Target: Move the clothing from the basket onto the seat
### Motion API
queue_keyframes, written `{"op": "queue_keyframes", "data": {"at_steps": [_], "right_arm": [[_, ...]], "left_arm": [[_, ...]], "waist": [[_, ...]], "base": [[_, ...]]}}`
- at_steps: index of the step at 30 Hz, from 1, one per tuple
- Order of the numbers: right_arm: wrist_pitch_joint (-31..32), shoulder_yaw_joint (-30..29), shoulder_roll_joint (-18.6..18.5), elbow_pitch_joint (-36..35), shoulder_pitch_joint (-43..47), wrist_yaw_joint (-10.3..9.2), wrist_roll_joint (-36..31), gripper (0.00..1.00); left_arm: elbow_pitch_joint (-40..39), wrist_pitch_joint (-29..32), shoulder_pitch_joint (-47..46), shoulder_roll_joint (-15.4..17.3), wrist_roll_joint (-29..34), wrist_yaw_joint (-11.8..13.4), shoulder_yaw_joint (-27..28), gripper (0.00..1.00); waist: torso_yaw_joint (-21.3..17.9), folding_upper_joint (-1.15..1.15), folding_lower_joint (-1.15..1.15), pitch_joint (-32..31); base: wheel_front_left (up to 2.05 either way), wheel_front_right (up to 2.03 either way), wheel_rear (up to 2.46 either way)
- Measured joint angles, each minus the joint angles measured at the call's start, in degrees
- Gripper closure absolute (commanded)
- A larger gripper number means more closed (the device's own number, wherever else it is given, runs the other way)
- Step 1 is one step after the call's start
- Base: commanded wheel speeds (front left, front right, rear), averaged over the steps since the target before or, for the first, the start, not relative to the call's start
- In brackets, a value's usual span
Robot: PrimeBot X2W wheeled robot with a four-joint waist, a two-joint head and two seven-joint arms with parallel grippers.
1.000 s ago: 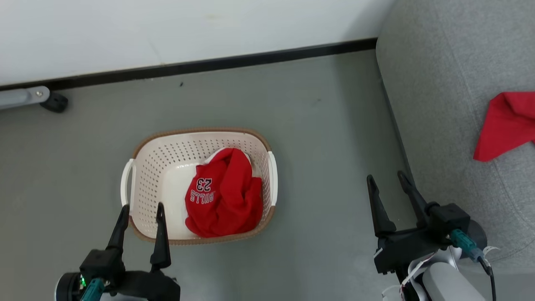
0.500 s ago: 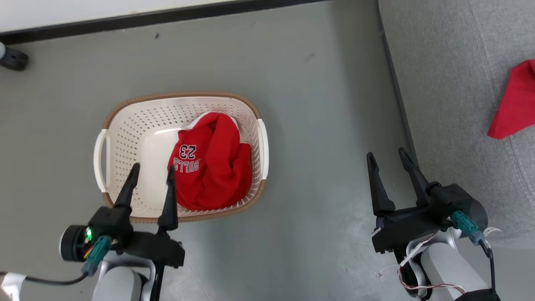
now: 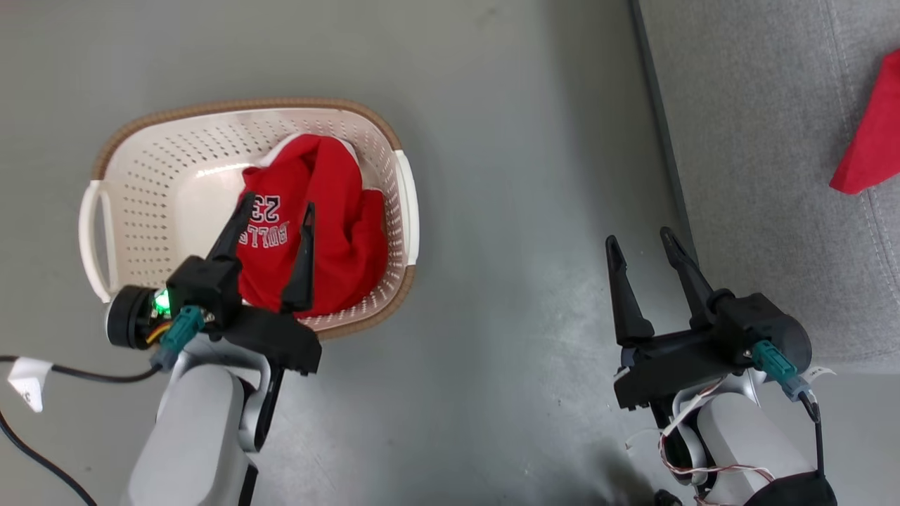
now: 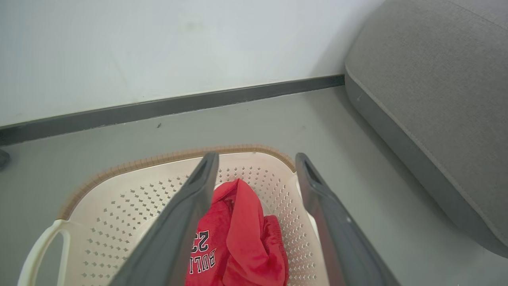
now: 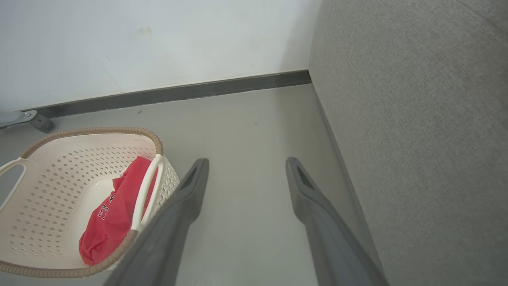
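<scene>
The cream basket [image 3: 232,107] stands on the grey floor at the left, with a crumpled red "BULLS 23" garment [image 3: 337,204] in its right half. My left gripper [image 3: 277,204] hangs open over that garment, one finger on each side of the print, holding nothing. In the left wrist view its open fingers [image 4: 256,155] frame the garment [image 4: 242,238] inside the basket [image 4: 158,159]. My right gripper [image 3: 638,237] stands open and empty over bare floor beside the grey seat [image 3: 759,176]. A second red garment [image 3: 872,140] lies on the seat at the right edge.
A white wall with a dark baseboard [image 4: 178,105] runs behind the basket. A black caster [image 5: 39,121] sits by the baseboard at the far left. A black cable with a white tag [image 3: 70,372] trails by my left arm. The seat's rounded edge [image 5: 416,139] is just right of my right gripper [image 5: 247,160].
The head camera has tilted down, shifting the picture. My left gripper has moved forward from the basket's near rim to above the garment. The right gripper has moved lower; both garments stay put.
</scene>
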Motion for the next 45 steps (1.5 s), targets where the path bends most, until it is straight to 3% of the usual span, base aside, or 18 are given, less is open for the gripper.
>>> {"op": "queue_keyframes", "data": {"at_steps": [15,45], "right_arm": [[0.00,0.92,0.55,-0.85,-2.96,-0.49,0.01,0.00],[0.00,5.20,0.77,-2.74,-5.66,-1.20,3.69,0.00]], "left_arm": [[7.38,1.96,-11.12,1.35,1.07,-0.56,-0.01,0.00],[19.11,5.72,-21.78,3.53,2.60,-2.02,-1.36,0.00]], "waist": [[-2.81,0.00,0.00,9.02],[-4.63,-0.01,-0.01,17.49]], "base": [[0.00,0.00,0.00],[0.00,0.00,0.00]]}}
